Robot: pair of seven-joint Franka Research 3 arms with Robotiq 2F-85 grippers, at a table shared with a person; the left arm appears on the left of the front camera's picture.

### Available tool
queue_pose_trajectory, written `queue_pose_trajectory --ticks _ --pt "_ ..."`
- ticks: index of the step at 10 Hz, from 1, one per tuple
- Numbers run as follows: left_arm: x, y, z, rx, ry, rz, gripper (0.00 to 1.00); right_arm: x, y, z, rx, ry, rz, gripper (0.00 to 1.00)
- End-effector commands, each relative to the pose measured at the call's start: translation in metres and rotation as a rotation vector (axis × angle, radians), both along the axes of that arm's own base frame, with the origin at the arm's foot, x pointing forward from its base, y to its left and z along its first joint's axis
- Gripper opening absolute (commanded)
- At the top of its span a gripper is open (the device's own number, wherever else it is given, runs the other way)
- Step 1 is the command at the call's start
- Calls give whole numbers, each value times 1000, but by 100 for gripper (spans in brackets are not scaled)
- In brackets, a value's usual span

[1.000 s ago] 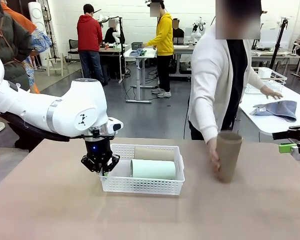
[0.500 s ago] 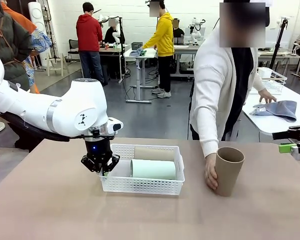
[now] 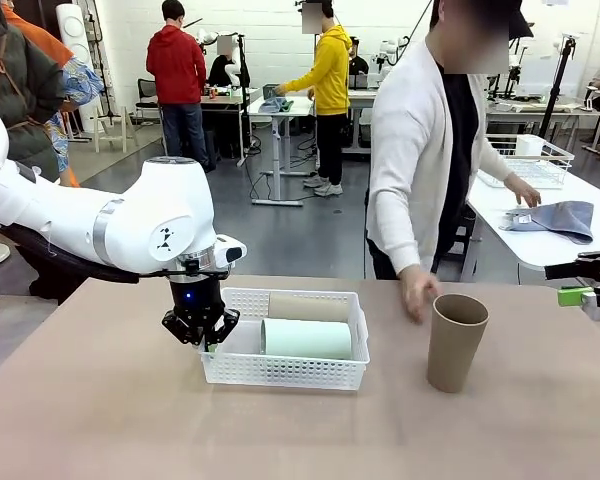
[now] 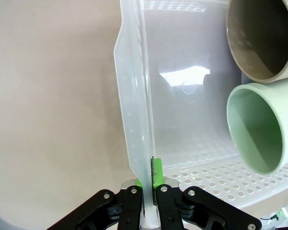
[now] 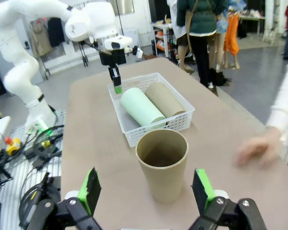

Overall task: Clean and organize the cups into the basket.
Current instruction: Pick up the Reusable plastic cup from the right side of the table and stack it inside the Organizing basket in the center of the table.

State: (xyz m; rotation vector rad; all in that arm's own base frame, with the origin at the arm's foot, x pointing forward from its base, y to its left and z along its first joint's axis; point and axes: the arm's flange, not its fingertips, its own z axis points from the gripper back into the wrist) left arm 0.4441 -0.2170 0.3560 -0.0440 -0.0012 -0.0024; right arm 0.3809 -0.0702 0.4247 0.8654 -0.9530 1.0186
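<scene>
My left claw [image 4: 149, 178] is clamped narrow on the left wall of the basket [image 3: 280, 375], which sits left of the tabletop's [image 3: 100, 420] middle. A mint cup [image 3: 305, 338] and a tan cup [image 3: 308, 306] lie on their sides in it. The third cup [image 3: 456, 342] stands upright, mouth up, right of the middle. My right claw [image 5: 146, 189] stands wide and empty, lined up on that cup from the right edge. I judge the cup light and stiff, and its matte skin should give the pads bite. I can't tell from here whether it's plastic or ceramic, so I'd squeeze gently. It tapers towards the base and would tip easily, so I'd take it across the body just under the rim. A second ago the person's hand [image 3: 417, 292] was on the cup. Now it has let go and drawn back towards the far edge, and nothing else has moved.
</scene>
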Motion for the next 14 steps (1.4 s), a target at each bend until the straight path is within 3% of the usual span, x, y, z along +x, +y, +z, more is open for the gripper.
queue_pose_trajectory --ticks 1,3,7,9,14 --pt "0 -1 3 -3 -8 0 0 3 -10 -25 -37 1 32 100" --pt "0 -1 3 -3 -8 0 0 12 -18 -50 -78 -14 3 100" --pt "0 -1 3 -3 -8 0 0 23 -19 -105 -112 27 10 100" --pt "0 -1 3 -3 -8 0 0 23 -15 -104 -99 29 -30 100" --pt "0 -1 3 -3 -8 0 0 16 -21 -108 -112 53 10 100"
